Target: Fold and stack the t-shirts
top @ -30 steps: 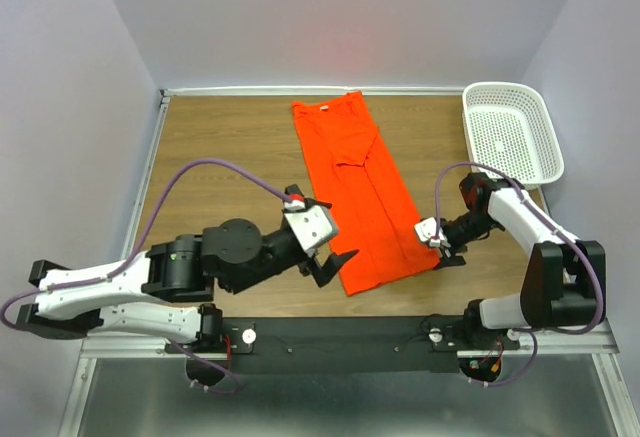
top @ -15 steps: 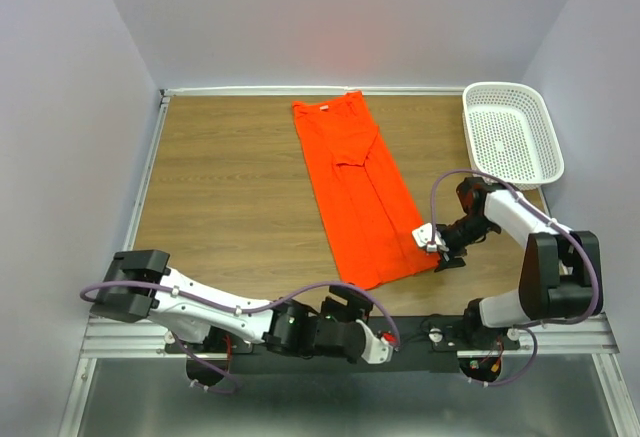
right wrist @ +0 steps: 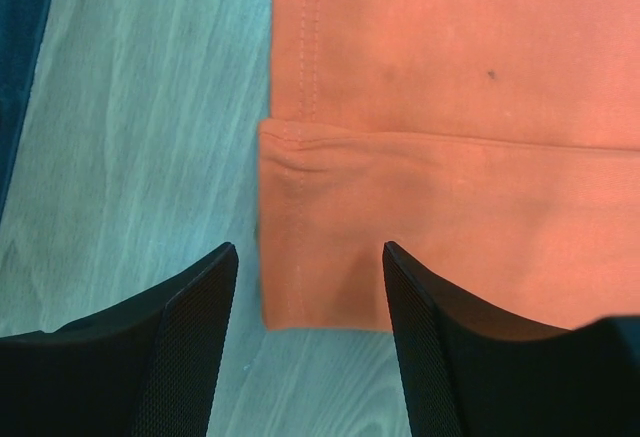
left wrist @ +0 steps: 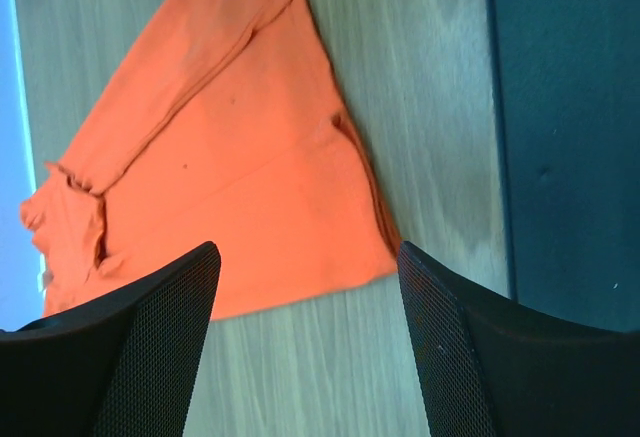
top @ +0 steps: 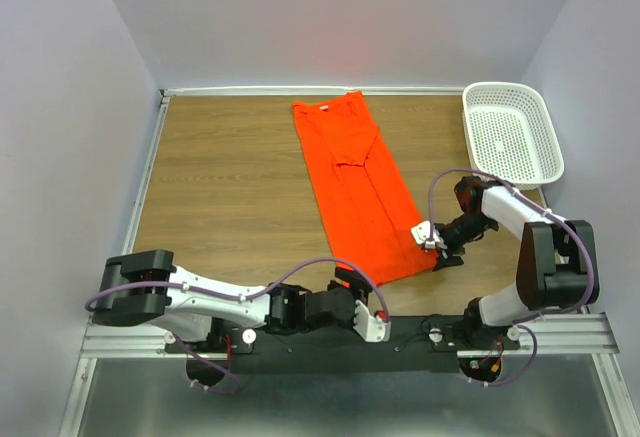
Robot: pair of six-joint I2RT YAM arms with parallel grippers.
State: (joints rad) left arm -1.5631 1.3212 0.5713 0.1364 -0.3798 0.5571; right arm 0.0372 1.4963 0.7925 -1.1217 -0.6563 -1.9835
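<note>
The orange-red t-shirt (top: 358,187) lies on the wooden table, folded into a long narrow strip that runs from the back edge to the front. My left gripper (top: 346,289) hangs low by its near left corner, pointing right. In the left wrist view its mesh fingers (left wrist: 120,357) stand wide apart over bare wood, open, with the t-shirt (left wrist: 240,167) just ahead. My right gripper (top: 433,248) is at the near right corner. In the right wrist view it (right wrist: 309,249) is open, with the flat hem corner (right wrist: 320,277) between its fingers.
A white perforated basket (top: 512,135) stands at the back right corner. The black mounting rail (top: 410,342) runs along the near edge, just beside the left gripper (left wrist: 570,137). My left arm lies stretched along that edge with a purple cable looped above it.
My left arm swung from beside the t-shirt's left edge down to the near rail, then crept toward the near left corner. My right gripper stayed at the near right corner.
</note>
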